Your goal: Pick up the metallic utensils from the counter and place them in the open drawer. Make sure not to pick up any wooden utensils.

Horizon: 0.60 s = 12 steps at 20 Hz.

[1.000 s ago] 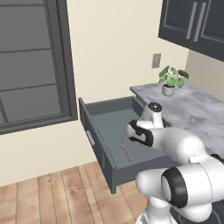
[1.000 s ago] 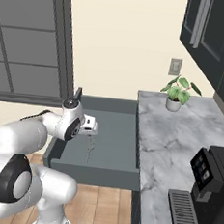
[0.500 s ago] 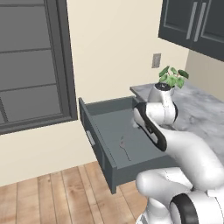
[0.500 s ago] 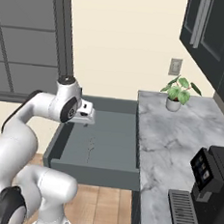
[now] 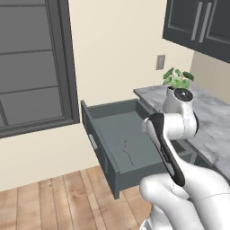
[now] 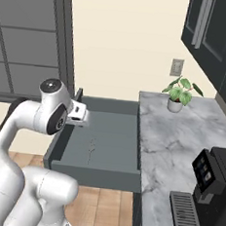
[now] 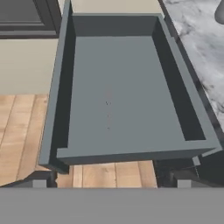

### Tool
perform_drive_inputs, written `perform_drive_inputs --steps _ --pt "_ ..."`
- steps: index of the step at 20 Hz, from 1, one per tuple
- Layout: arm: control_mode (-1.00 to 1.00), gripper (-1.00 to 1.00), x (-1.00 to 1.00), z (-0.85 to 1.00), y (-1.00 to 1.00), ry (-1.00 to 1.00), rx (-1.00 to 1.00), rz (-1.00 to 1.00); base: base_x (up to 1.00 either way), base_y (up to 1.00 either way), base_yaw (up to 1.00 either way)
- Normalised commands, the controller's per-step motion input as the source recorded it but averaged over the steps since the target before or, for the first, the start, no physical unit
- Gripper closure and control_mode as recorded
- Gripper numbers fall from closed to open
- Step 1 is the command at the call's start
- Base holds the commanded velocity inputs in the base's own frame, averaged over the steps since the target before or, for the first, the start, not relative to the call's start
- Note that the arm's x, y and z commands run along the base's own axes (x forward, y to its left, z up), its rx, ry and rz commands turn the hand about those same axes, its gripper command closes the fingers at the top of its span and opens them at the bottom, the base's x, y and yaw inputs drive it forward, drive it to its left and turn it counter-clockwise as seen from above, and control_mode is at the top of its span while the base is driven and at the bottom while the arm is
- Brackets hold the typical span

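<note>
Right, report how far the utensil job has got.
Done: one metal fork lies on the floor of the open drawer. In hand: nothing, since the gripper stands open above the drawer. Left: no other metallic utensils can be seen on the counter from here.

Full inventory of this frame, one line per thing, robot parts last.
open drawer: 1, dark blue-grey, pulled out left of the counter
fork: 1, grey metal, lying flat on the drawer floor
counter: 1, white-grey marble, right of the drawer
potted plant: 1, green in a white pot, back of the counter
coffee machine: 1, black, front right of the counter
wall outlet: 1, grey, above the plant
upper cabinets: dark, above the counter
window: 1, dark frame, left wall
floor: wood planks
gripper: 1, white, jaws open, above the drawer
</note>
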Motion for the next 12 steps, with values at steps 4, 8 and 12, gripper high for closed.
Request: perform_drive_inputs --steps 4,8,12 --pt "-1.00 -1.00 -0.29 0.57 0.00 0.00 0.09 0.00 0.00 0.00 0.00" --pt "-1.00 -1.00 -0.86 0.58 0.00 -0.17 0.16 0.00 0.00 0.00 0.00" --pt "-1.00 -1.00 -0.76 0.38 0.05 -0.13 0.13 0.00 0.00 0.00 0.00"
